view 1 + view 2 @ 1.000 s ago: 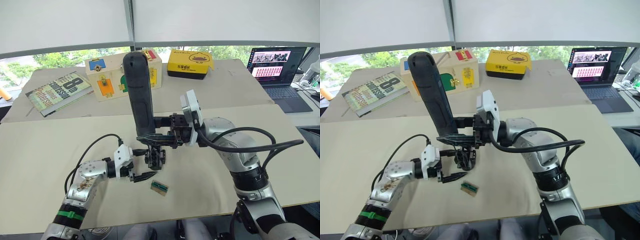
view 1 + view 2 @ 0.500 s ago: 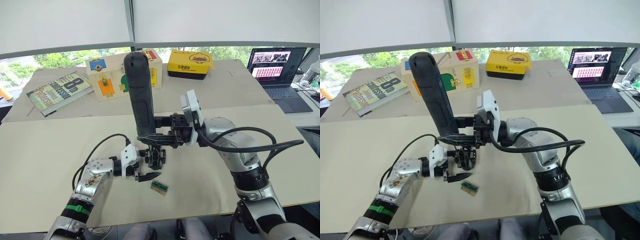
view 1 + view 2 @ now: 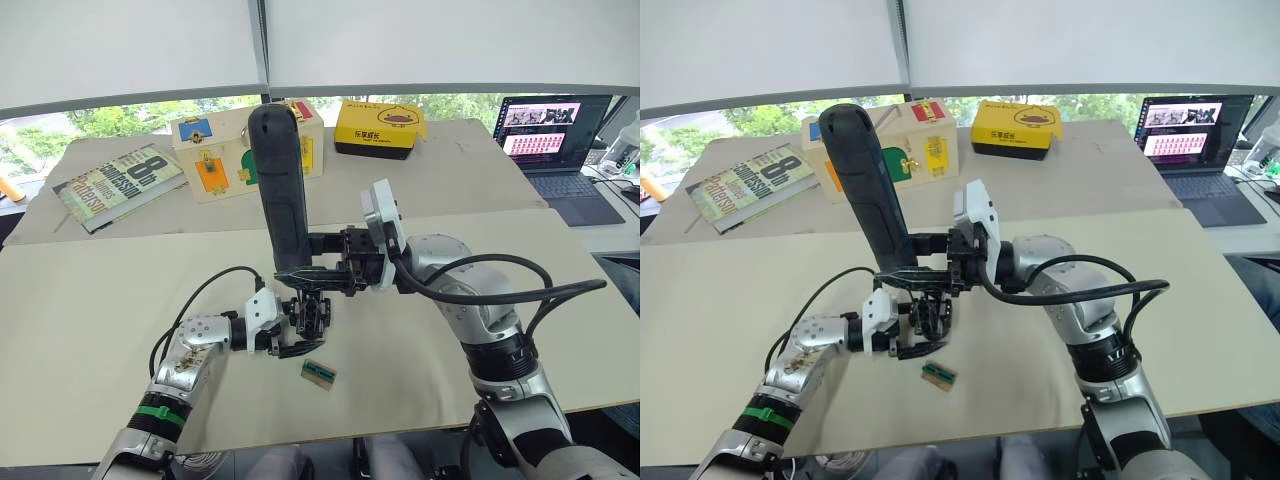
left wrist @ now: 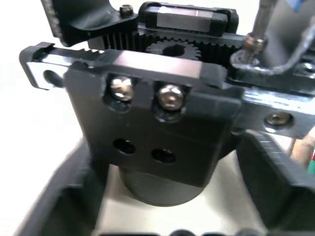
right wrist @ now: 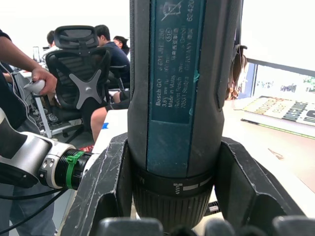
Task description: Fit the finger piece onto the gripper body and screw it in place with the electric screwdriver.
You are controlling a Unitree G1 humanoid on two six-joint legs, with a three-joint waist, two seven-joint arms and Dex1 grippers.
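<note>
Right tool (image 3: pixel 300 272) clamped on upright electric screwdriver (image 3: pixel 280 190); left tool (image 3: pixel 290 340) fingers apart, straddling gripper body (image 4: pixel 157 132).

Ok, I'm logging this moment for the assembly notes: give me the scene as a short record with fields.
right hand: shut on the electric screwdriver, held upright, bit down
gripper body: on the table, under the screwdriver
left hand: open, fingers on either side of the gripper body's base
screws: two in the body's face in the left wrist view, two holes empty
small tray: on the table beside the body
</note>
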